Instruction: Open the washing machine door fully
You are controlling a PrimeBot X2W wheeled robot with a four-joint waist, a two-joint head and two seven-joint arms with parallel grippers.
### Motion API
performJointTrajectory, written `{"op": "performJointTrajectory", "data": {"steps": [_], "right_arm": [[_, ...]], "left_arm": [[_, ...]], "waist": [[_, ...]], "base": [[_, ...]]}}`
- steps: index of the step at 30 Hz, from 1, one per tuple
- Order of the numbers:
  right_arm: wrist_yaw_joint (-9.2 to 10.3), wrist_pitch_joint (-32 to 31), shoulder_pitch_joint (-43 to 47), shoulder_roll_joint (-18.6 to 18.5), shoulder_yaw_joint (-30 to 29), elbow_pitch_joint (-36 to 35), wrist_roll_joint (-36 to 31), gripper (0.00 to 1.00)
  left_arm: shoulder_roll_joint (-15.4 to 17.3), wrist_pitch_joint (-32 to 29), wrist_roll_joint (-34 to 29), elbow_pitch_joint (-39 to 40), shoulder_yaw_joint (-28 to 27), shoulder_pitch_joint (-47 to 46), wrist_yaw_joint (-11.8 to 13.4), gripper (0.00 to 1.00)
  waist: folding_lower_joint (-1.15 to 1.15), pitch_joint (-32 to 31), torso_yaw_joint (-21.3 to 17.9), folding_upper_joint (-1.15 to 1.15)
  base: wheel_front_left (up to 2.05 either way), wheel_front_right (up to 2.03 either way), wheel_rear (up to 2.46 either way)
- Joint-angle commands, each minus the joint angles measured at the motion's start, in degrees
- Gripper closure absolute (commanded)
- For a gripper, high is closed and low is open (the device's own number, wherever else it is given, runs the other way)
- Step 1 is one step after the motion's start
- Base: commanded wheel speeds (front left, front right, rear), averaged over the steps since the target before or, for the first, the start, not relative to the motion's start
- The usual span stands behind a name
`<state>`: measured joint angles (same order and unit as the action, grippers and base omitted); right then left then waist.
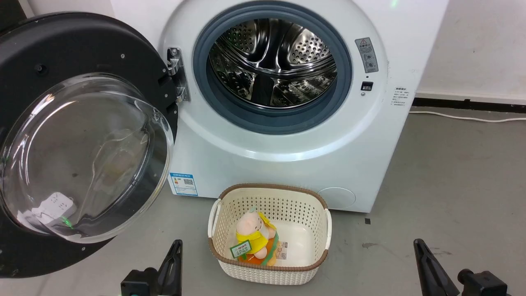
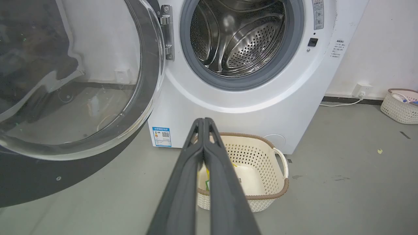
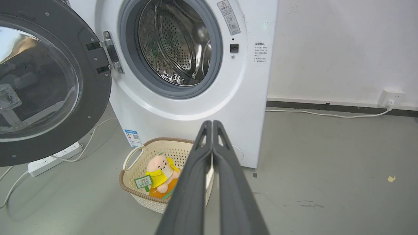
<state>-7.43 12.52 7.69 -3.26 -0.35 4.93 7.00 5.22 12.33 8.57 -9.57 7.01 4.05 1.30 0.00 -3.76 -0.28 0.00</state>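
**Door Found Swung Wide; Both Claws Shut and Empty**

Nearest the robot, the left gripper is closed finger against finger, with nothing between them. The right gripper is closed the same way, also empty. Both sit low and apart, one on each side of the basket, touching nothing. In my judgement that position leaves the door's swing unobstructed.

The cream basket stands on the floor just before the washing machine, below the opening. A plush toy lies inside it. The placement suggests the load is waiting there for transfer.

The washing machine door hangs on the robot's left on its metal hinge. It is well clear of the opening, and its glass bowl bulges toward the camera. No gripper is in contact with it.

Beyond the door, the steel drum is fully exposed within its grey ring.

Assessment: the door looks fully open or very nearly so. Any travel left on the hinge cannot be confirmed.
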Motion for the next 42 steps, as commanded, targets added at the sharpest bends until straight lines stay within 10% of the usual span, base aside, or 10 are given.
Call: {"op": "performJointTrajectory", "data": {"steps": [1, 42], "right_arm": [[-0.01, -0.5, -0.9, 0.1, 0.0, -0.4, -0.5, 1.0], [-0.03, -5.4, -3.6, 0.2, 0.2, -2.2, -3.1, 1.0]], "left_arm": [[-0.1, -0.4, -0.6, 0.4, -0.2, -0.7, -0.2, 1.0], [-1.0, -5.2, -3.8, 4.1, -2.9, -2.1, -0.6, 1.0]], "waist": [[0.0, 0.1, 0.0, 0.0], [0.0, 1.6, 0.1, 0.0]], "base": [[0.0, 0.0, 0.0], [0.0, 0.0, 0.0]]}}
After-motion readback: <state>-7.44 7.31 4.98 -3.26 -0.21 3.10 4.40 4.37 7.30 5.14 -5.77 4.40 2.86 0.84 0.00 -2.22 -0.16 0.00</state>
